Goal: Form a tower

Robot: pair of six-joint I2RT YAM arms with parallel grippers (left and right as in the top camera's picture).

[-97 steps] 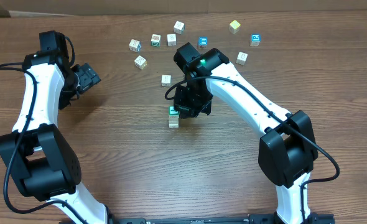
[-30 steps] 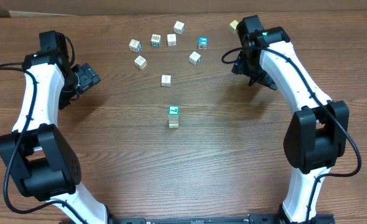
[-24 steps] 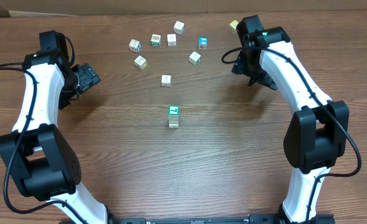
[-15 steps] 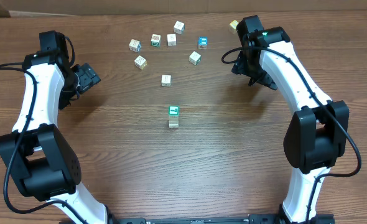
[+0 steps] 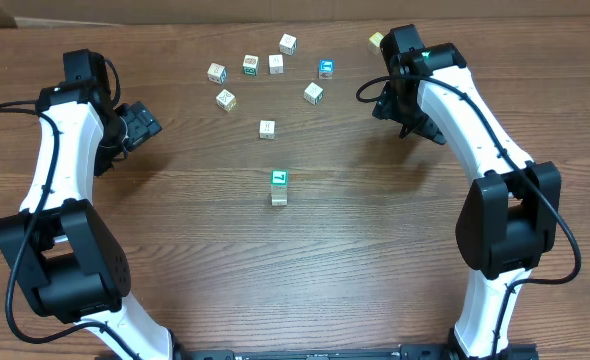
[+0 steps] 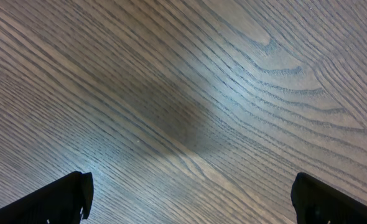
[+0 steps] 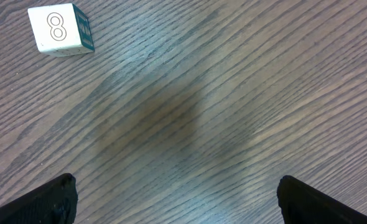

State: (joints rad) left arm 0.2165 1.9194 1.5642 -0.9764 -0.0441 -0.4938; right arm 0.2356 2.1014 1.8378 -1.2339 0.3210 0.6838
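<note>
Both tools stood wide and empty: left gripper (image 5: 143, 126), right gripper (image 5: 423, 128), each well apart from the tower (image 5: 279, 187) between them.

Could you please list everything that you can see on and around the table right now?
tower: one, teal-green top on pale wood, middle of the table, standing free.
pale loose cubes: seven, some with coloured pictures, scattered on the far side.
blue-topped cube: one, among the far cubes.
yellowish cube: one, far edge, partly behind the right arm.
cube marked 8: one, white with a teal side, seen in the right wrist view; I cannot tell which overhead cube it is.
table: one, brown wood grain.
left arm: one, white and black, left side; jaws open, empty.
right arm: one, white and black, right side; jaws open, empty.
</note>
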